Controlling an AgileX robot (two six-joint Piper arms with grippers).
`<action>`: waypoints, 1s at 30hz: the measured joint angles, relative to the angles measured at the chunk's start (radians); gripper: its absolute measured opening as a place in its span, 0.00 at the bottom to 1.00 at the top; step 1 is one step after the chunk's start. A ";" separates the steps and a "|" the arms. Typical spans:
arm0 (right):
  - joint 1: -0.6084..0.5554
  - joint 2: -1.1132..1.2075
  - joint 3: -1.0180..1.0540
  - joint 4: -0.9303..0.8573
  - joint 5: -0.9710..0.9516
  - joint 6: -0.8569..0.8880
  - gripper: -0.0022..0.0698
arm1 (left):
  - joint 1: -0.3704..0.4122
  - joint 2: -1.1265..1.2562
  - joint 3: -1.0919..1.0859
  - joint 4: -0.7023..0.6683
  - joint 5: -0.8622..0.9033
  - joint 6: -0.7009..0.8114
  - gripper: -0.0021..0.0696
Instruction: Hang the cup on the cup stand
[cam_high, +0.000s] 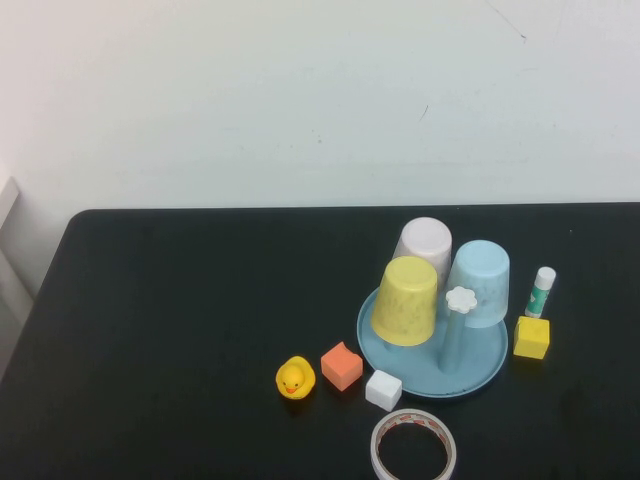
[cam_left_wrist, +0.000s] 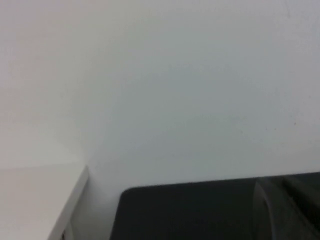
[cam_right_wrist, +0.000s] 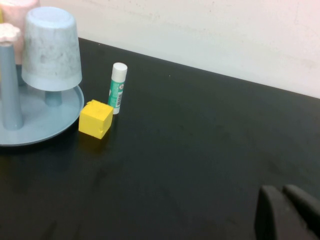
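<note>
The yellow cup (cam_high: 406, 300), a smooth tapered plastic tumbler, sits upside down over a peg on the left side of the cup stand (cam_high: 490, 372), a round light-blue plastic tray on the matte black bench (cam_high: 180, 330). Behind it a pale pink cup (cam_high: 423, 240) and to the right a light blue cup (cam_high: 479, 282) also hang inverted. One bare blue peg (cam_high: 455, 335) with a white flower-shaped cap stands at the near side of the tray.

Near the tray's left lie a white cube (cam_high: 383, 390), an orange block (cam_high: 342, 366) and a rubber duck (cam_high: 295, 378); a tape roll (cam_high: 414, 449) lies nearest. Right of the tray are a yellow cube (cam_high: 531, 337) and a glue stick (cam_high: 541, 292).

The left gripper (cam_left_wrist: 285, 210) and right gripper (cam_right_wrist: 287, 212) show only in their own wrist views, dark fingers pressed together, holding nothing.
</note>
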 joint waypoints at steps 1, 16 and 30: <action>0.000 0.000 0.000 0.000 0.000 0.000 0.03 | 0.000 0.000 0.000 0.000 0.010 -0.009 0.03; 0.000 0.000 0.000 0.000 0.000 0.000 0.03 | 0.000 0.000 0.000 -0.007 0.326 -0.065 0.03; 0.000 0.000 0.000 0.000 0.000 0.000 0.03 | 0.000 0.000 0.000 -0.252 0.145 -0.202 0.03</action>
